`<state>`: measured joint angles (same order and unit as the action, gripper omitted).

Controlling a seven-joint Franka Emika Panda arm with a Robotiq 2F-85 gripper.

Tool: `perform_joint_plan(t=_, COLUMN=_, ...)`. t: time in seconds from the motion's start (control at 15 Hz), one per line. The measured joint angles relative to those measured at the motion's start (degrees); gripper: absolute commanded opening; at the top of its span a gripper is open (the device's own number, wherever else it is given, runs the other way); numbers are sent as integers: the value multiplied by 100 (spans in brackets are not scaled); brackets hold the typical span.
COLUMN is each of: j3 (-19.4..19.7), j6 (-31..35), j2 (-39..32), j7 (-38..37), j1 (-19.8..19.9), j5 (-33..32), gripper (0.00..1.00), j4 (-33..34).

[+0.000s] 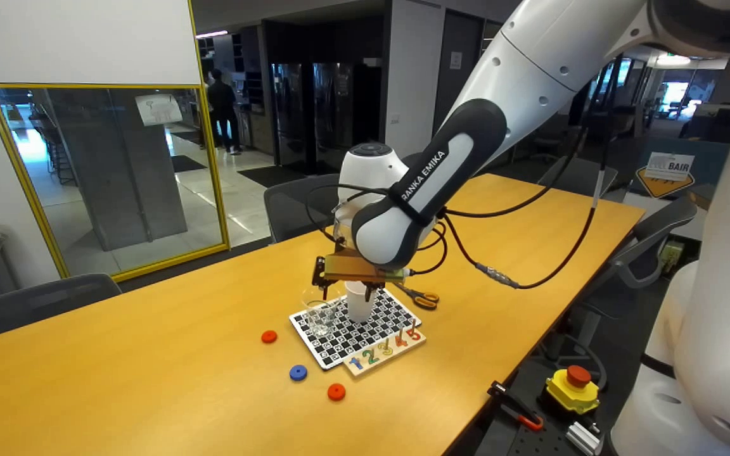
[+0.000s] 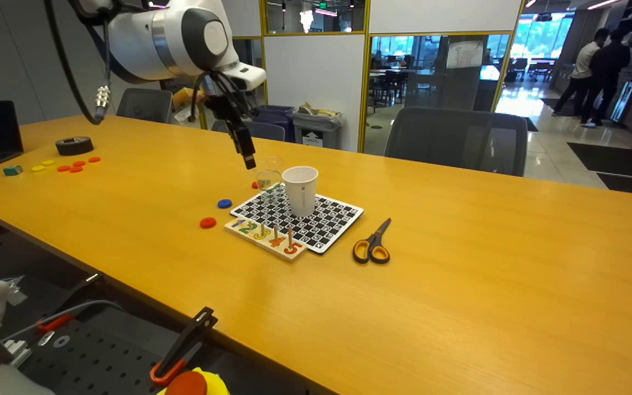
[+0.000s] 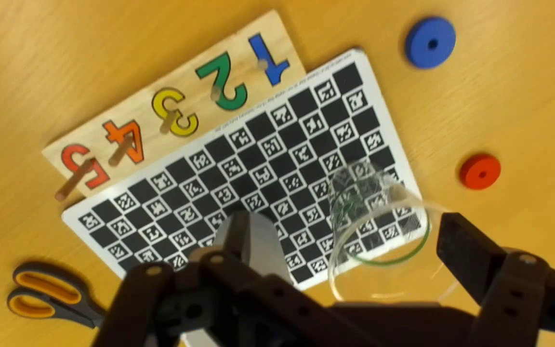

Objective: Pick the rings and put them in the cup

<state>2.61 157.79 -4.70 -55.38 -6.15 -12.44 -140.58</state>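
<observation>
Wrist view, claw [image 3: 345, 222] spread wide, empty

1. The broad yellow-orange wooden table [image 2: 486, 285] is brightly lit, shadows on it faint.
2. In an exterior view, daylight glares through tall glass windows [image 2: 545, 38] onto the smooth pale-grey floor [image 2: 546, 151].
3. In the wrist view, a clear, round-rimmed cup [image 3: 376, 217] shows thin glints; the black two-fingered gripper [image 3: 344, 229] looks dark and slightly blurred.

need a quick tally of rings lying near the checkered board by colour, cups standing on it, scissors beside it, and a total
Red rings: 2
Blue ring: 1
White cup: 1
Clear cup: 1
Scissors: 1
Total: 6
</observation>
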Motion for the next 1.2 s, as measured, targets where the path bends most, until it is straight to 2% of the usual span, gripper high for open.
perform_joint_plan(t=0.27, j3=-452, j6=-5, j2=41, j7=637, j1=-12, j5=818, gripper=100, j4=-336)
perform_joint_plan(t=0.53, j3=-707, j6=-1, j2=-442, j7=1293, j1=-15, j5=1602, gripper=100, j4=-299)
perform_joint_plan(t=0.87, j3=-689, j6=7, j2=-1240, j7=1360, j1=-51, j5=1669, gripper=100, j4=5)
perform_joint_plan(t=1.2, j3=-631, j6=18, j2=-1676, j7=1359, j1=-139, j5=1669, gripper=100, j4=277)
